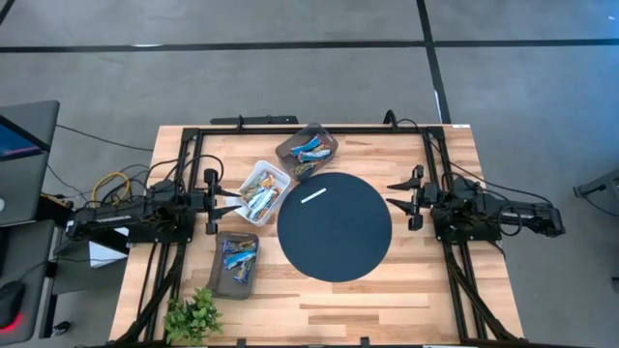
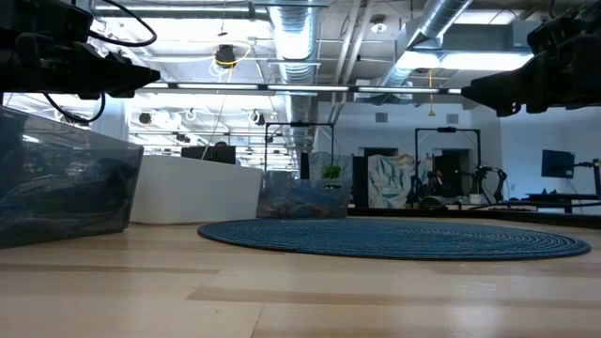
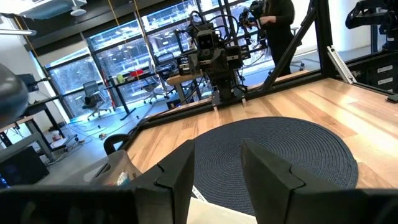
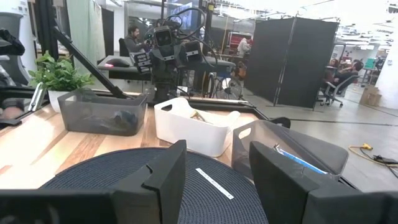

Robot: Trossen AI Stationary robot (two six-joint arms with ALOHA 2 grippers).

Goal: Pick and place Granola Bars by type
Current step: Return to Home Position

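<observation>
Several wrapped granola bars lie in three trays: a white tray (image 1: 263, 190) left of the round dark mat (image 1: 334, 225), a grey tray (image 1: 308, 150) at the far side with blue bars, and a grey tray (image 1: 235, 262) at the near left with blue bars. One thin white strip (image 1: 314, 196) lies flat on the mat's far part; it also shows in the right wrist view (image 4: 213, 183). My left gripper (image 1: 235, 201) is open and empty, level above the white tray's left end. My right gripper (image 1: 395, 194) is open and empty, level above the mat's right edge.
A small green plant (image 1: 193, 314) stands at the near left corner. A black frame (image 1: 309, 129) runs around the table's far and side edges. Cables and a laptop (image 1: 24, 145) lie off the table to the left. People show in the room beyond (image 4: 132, 38).
</observation>
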